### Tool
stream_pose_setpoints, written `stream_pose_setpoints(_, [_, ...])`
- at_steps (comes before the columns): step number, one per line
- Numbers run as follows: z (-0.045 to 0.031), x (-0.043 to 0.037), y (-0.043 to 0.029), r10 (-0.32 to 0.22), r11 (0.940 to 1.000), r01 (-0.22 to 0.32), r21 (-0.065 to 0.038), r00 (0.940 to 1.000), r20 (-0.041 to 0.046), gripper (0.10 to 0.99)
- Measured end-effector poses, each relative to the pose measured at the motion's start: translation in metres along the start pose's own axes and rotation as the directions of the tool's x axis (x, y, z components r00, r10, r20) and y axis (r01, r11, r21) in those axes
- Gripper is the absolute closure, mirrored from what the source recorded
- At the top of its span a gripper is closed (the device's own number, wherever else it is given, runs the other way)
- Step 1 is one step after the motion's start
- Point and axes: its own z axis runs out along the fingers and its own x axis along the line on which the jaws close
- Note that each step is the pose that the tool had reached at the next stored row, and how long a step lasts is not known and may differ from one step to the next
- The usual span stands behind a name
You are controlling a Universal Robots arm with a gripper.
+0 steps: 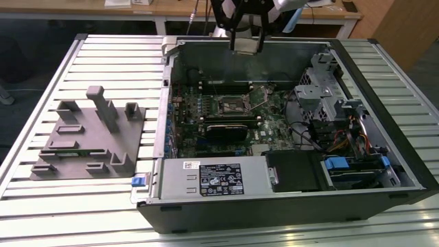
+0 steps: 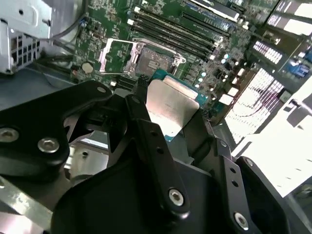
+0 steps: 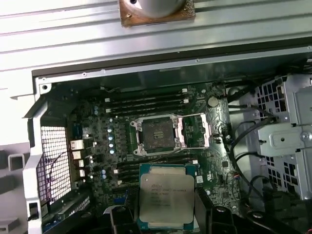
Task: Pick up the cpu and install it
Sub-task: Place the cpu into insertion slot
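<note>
Fixture (image 1: 86,139), grey, sits at the exterior view's left; right of it, over the open computer case (image 1: 288,218), the gripper (image 1: 245,45) clamps the cpu (image 3: 166,195) by 2 opposite edges, the open socket (image 3: 157,134) waiting below. Light and stiff, probably delicate underneath, it seems best gripped at those edges
</note>
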Motion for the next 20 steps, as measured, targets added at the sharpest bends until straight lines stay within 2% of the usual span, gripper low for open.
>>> stream_pose_setpoints(5, [0.0006, 0.0, 0.0001, 0.084, 0.9965, -0.084, 0.0, 0.9965, 0.0061, 0.541])
stream_pose_setpoints(10, [0.0012, 0.0, 0.0002, 0.166, 0.9861, -0.166, -0.002, 0.9861, 0.012, 0.541])
stream_pose_setpoints(15, [0.0018, 0.0, 0.0002, 0.25, 0.9682, -0.25, -0.003, 0.9681, 0.0181, 0.541])
stream_pose_setpoints(20, [0.0024, 0.0, 0.0002, 0.331, 0.9435, -0.331, -0.005, 0.9432, 0.024, 0.541])
